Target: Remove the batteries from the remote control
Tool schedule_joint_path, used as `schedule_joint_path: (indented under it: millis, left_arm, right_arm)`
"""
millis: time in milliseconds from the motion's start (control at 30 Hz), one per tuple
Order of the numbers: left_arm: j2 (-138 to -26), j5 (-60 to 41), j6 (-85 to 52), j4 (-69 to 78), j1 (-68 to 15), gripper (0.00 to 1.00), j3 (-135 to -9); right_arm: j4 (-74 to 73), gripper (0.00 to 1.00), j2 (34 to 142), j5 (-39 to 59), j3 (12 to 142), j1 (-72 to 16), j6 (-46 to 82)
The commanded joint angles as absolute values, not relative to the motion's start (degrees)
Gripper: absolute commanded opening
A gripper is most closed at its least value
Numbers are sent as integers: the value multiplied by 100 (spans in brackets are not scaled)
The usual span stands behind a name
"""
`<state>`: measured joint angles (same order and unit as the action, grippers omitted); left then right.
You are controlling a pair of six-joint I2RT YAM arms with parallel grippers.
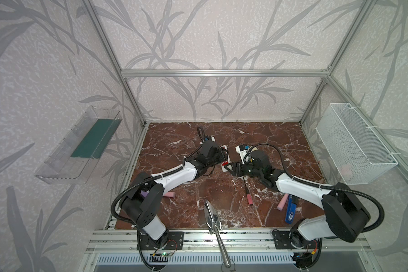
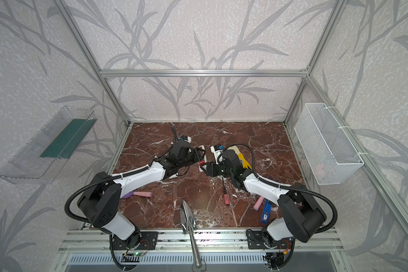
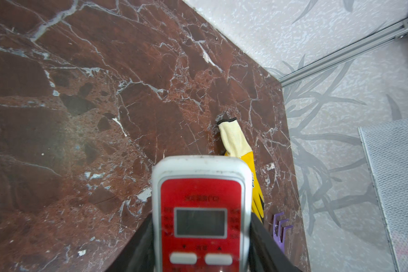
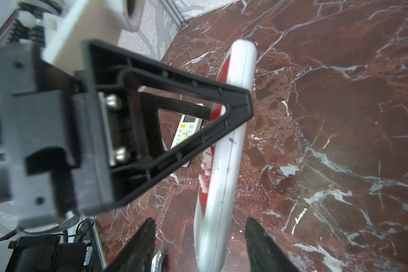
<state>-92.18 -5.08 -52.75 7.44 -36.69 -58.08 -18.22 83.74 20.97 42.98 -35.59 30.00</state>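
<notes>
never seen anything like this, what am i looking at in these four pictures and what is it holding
These are two robot arms fixed at the front of a marble-look table. Two pictures look down on the whole scene from above. The other two come from a camera on each arm's wrist, looking along its hand. The left hand is clamped on a red-faced remote control. The right hand sits around that remote's other end, fingers apart, with a gap on either side. On the table lie a white remote, a pink-handled screwdriver, two pink cylinders, a metal trowel and a yellow glove. No batteries show.
</notes>
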Motion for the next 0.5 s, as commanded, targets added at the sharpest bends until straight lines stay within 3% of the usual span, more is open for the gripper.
schedule_joint_path:
  millis: [0, 467]
  left_arm:
    - [-8893, -590, -5528, 1096, -3662, 43, -5755]
    - [-8654, -614, -5660, 1333, -3674, 44, -5410]
  right_arm:
    - [-2083, 54, 8553, 2103, 4530, -3618, 2962]
    - [-2253, 17, 8807, 2004, 4755, -3656, 2829]
